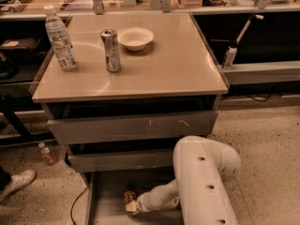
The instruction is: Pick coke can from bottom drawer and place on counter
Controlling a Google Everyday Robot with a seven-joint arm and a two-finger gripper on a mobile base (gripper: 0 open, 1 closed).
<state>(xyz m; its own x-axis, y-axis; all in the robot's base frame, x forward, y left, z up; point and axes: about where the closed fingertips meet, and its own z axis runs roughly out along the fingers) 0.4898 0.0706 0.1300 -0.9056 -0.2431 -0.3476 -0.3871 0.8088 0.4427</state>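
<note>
1. At the centre of the view we see the grey cabinet, and its counter (164,64) is a glossy beige top with three things on its left and rear part.
2. The robot's white arm (204,177) fills the lower right and reaches leftward and down into the bottom drawer (105,196), which is pulled out so that its flat grey floor shows.
3. The top drawer (133,128) and the middle drawer (122,161) each show a dark gap above the front panel. We cannot see what they hold.
4. A clear water bottle (60,43) with a white cap stands upright near the counter's left edge.
5. A white bowl (135,38) sits toward the back of the counter.
6. A tall silver-grey can (111,50) stands upright between the bottle and the bowl, just in front of the bowl.
7. The coke can (129,195) is inside the bottom drawer, and only a small reddish part of it shows at the arm's tip.
8. The gripper (131,205) is low in that drawer, right against the coke can. We cannot tell whether it is clenched on the can or released.
</note>
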